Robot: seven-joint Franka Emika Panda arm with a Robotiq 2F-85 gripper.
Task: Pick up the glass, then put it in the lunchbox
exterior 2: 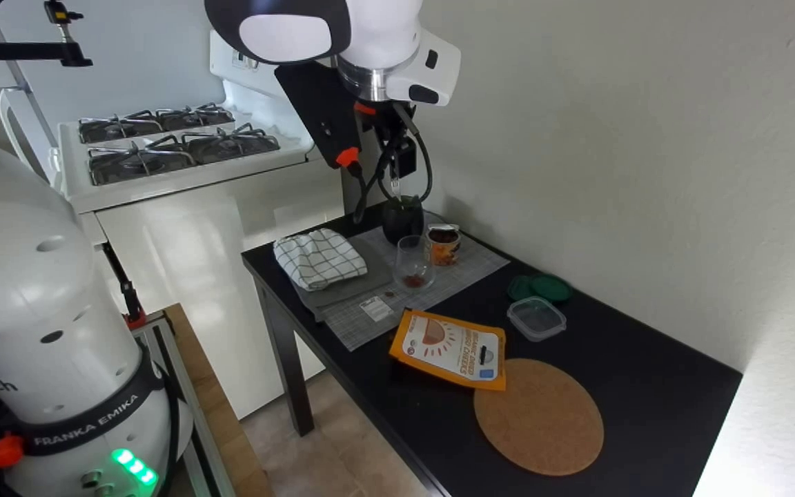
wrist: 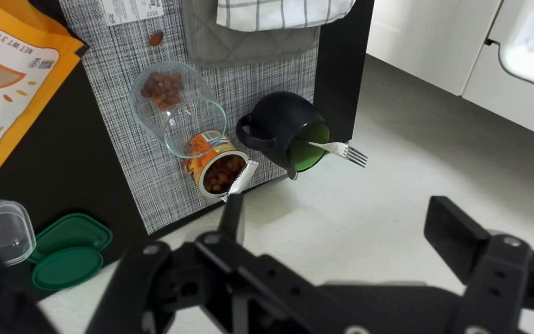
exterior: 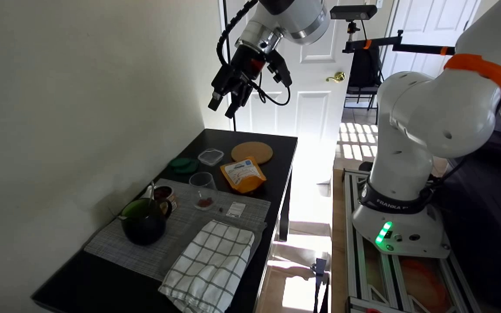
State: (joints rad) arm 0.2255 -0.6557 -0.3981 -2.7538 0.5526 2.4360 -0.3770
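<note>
The glass point(exterior: 202, 191) is a clear tumbler with several almonds in its bottom. It stands upright on a grey woven mat, and also shows in an exterior view point(exterior 2: 413, 262) and in the wrist view point(wrist: 188, 99). A small clear open plastic box point(exterior: 210, 157) stands on the black table; it seems to be the lunchbox. It shows at the left edge of the wrist view point(wrist: 5, 227) and in an exterior view point(exterior 2: 537, 318). My gripper point(wrist: 336, 213) is open and empty. In an exterior view the gripper point(exterior: 222, 108) hangs high above the table, apart from both.
A dark mug point(wrist: 278, 123) with fork and spoon and an open can point(wrist: 213, 162) stand close to the glass. An orange pouch point(exterior: 244, 175), cork disc point(exterior: 252, 152), green lids point(exterior: 184, 165) and checked towel point(exterior: 215, 252) lie around. A wall point(exterior 2: 611, 138) borders the table.
</note>
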